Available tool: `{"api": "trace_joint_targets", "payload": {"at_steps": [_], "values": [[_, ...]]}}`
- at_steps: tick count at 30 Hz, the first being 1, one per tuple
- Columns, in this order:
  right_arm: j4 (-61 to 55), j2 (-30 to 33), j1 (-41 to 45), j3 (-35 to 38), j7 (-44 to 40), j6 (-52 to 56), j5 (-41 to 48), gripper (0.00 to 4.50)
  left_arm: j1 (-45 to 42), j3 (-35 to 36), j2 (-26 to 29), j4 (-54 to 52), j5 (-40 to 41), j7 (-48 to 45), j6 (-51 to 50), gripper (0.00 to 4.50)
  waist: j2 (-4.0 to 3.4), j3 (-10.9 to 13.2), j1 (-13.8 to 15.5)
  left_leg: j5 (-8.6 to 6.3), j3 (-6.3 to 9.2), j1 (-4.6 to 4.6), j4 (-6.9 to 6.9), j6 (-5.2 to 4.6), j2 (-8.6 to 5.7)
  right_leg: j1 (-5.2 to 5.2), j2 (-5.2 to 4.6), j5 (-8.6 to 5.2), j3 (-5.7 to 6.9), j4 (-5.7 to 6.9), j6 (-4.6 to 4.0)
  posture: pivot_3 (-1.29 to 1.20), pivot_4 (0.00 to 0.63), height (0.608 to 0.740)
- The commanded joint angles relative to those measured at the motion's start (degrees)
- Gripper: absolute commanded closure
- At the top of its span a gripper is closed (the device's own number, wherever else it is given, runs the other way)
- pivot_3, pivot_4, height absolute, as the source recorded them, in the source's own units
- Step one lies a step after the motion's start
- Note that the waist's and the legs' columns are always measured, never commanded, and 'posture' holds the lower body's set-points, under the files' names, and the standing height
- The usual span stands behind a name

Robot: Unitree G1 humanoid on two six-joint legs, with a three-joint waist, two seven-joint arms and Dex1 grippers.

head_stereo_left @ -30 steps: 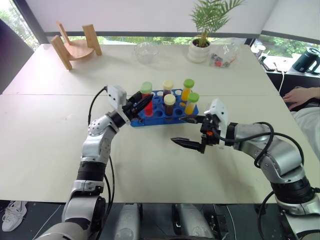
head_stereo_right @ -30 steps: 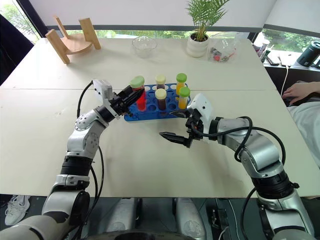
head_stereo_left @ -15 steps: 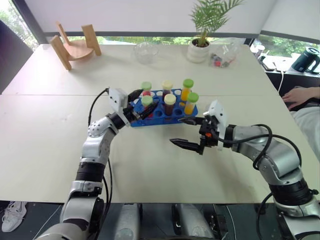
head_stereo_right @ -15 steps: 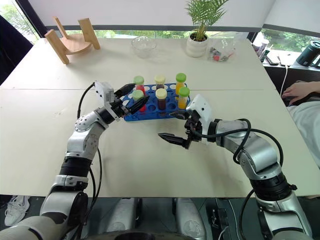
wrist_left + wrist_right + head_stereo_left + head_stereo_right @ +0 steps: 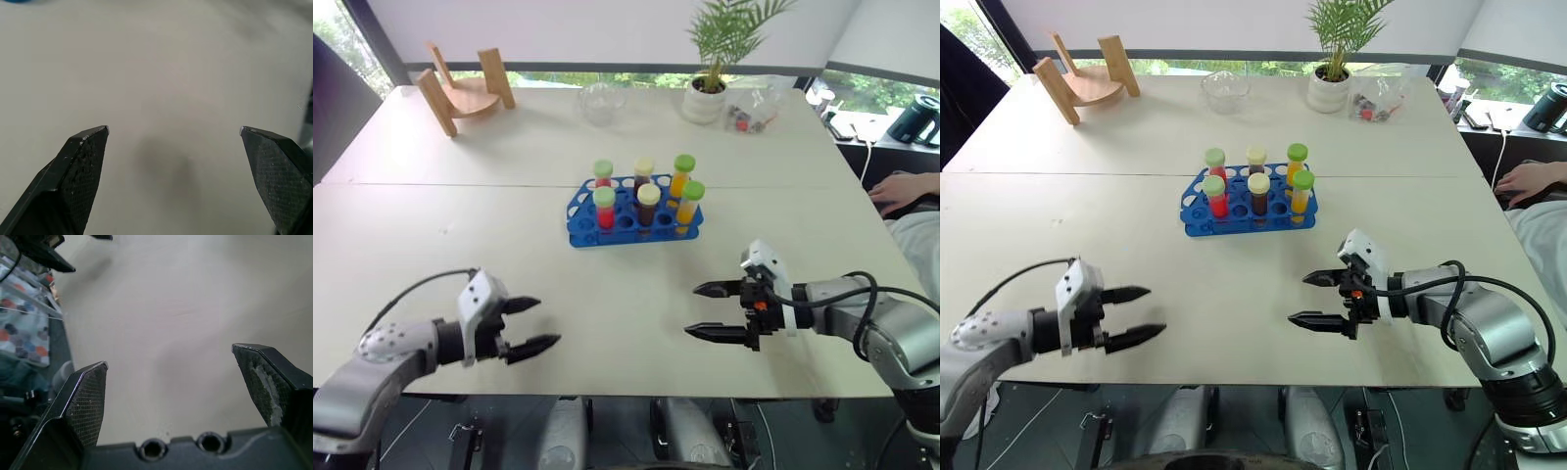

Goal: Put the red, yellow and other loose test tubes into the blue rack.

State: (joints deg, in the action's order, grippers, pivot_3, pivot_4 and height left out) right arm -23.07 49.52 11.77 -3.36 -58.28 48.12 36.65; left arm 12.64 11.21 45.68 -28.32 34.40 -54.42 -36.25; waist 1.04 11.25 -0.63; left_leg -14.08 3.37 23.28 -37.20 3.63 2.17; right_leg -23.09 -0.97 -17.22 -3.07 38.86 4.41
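I'm in an office-like room: white table (image 5: 431, 255), potted plant (image 5: 710, 59), windows, kettle (image 5: 913, 117) off at the far right

Bare white table (image 5: 607, 294) stretches between the left gripper (image 5: 530, 325) and right gripper (image 5: 707, 310), both spread wide near the front edge. The blue rack (image 5: 631, 223) stands mid-table with six capped tubes upright, holes free at its left end. Behind lie a glass bowl (image 5: 600, 101), potted plant (image 5: 713, 59), and wooden stand (image 5: 460, 86).
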Motion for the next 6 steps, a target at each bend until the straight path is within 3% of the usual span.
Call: {"api": "trace_joint_targets", "payload": {"at_steps": [1,6], "values": [[0.7,-1.1,2.2,-0.6,0.1,-0.7,-0.4,0.00,0.0,1.6,0.6,-3.4,1.2,1.3,-0.8,0.08,0.01,0.0,-0.2,0.00,-0.03,-0.02,-0.01,0.00,0.00,0.00,0.00,0.02,-0.01,-0.01,-0.02,0.00,0.150,0.740],[0.2,-2.4,3.9,-1.1,0.4,0.9,0.5,0.00,-2.0,1.3,0.2,-2.4,2.2,2.3,-2.2,0.08,0.00,0.0,-0.2,0.00,-0.05,0.01,0.14,0.00,0.09,-0.09,0.14,0.03,-0.03,-0.02,0.03,0.00,0.150,0.740]]}}
